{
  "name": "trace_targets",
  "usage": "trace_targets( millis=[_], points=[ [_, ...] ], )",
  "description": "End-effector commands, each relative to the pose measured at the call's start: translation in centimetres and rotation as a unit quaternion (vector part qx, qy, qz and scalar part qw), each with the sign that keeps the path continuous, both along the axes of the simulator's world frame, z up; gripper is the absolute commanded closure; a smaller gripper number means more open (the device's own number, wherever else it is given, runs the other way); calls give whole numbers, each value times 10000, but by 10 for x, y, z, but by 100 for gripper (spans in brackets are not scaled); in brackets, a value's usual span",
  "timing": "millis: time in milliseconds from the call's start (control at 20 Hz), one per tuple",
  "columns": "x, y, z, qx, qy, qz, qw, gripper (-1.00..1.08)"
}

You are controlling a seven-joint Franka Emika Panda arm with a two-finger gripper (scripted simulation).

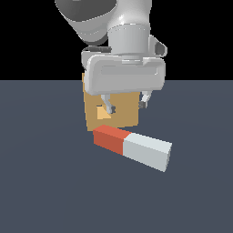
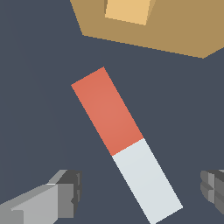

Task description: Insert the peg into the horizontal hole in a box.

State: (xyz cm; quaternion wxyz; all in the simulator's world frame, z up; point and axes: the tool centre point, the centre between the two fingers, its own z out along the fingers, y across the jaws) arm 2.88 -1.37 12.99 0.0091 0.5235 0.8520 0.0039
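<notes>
The peg [image 1: 132, 147] lies flat on the dark floor in front of the box, its red half toward the box and its pale half toward the exterior view's right. In the wrist view the peg [image 2: 126, 144] runs slantwise between my two fingers. The tan box [image 1: 123, 113] stands behind it, partly hidden by my hand, with the lighter hole [image 1: 101, 113] showing in its face; the box [image 2: 183, 30] and the hole [image 2: 127, 11] also show in the wrist view. My gripper [image 1: 126, 106] hangs open above the peg, clear of it, holding nothing.
The dark grey floor [image 1: 45, 182] spreads around the peg and box. My arm and hand [image 1: 125, 75] cover the top of the box in the exterior view. Nothing else stands on the floor.
</notes>
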Motion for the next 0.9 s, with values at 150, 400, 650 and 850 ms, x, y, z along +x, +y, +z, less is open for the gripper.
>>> trace_targets(
  millis=[150,400,650,850],
  points=[
    [10,-10,-15,1,24,681,9977,-92],
    [20,-18,-28,0,48,1313,9913,-92],
    [30,-23,-40,-2,69,1861,9825,-92],
    [36,-26,-47,-5,82,2190,9757,-92]
  ],
)
